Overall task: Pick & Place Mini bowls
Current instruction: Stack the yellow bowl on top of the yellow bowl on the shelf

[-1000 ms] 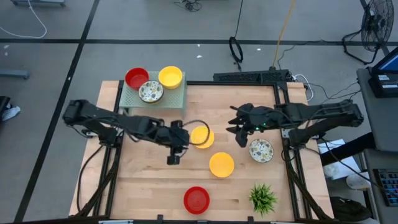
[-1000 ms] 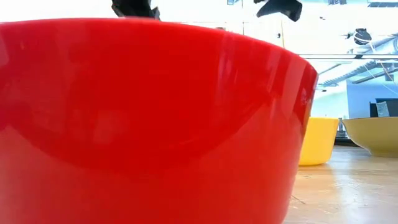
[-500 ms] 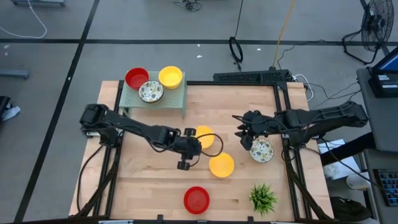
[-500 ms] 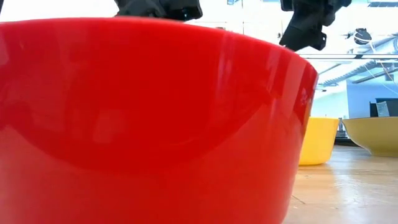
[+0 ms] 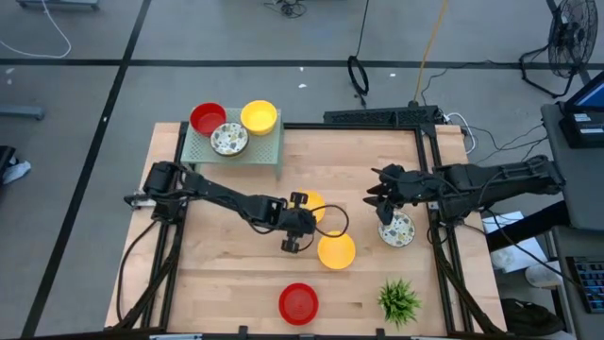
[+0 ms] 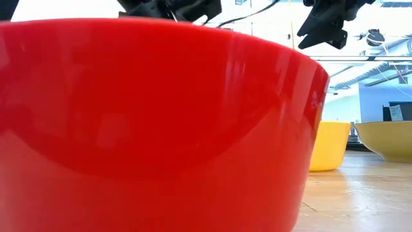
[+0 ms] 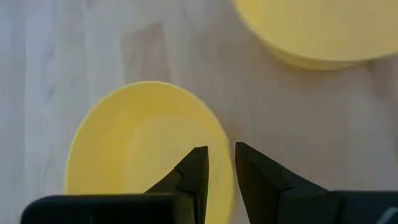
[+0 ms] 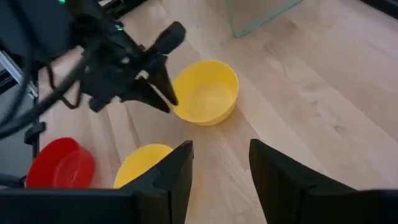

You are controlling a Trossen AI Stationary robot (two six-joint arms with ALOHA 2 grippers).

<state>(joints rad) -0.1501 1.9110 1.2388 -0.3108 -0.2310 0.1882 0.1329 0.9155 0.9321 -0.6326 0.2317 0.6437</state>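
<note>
Yellow bowls sat near the middle of the wooden table: one yellow bowl lay toward the front, mouth up, and a second yellow bowl sat just behind it, partly covered by the left arm. Being round, neither showed a long axis. The left gripper hung over the back bowl's front rim; in the left wrist view its fingers stood a little apart, straddling that rim, not yet closed on it. The right gripper was held above the far edge of a white speckled bowl at the table's right side, its fingers partly open and holding nothing.

A red bowl stood near the front edge, upright, and it filled nearly the whole low view, hiding most of the table behind it; only the grippers' dark tips showed above its rim there. A green plant stood to its right. At the back left a pale green rack carried three more bowls: red, speckled and yellow, all mouth up. The rest of the ten bowls could not be found in any view
</note>
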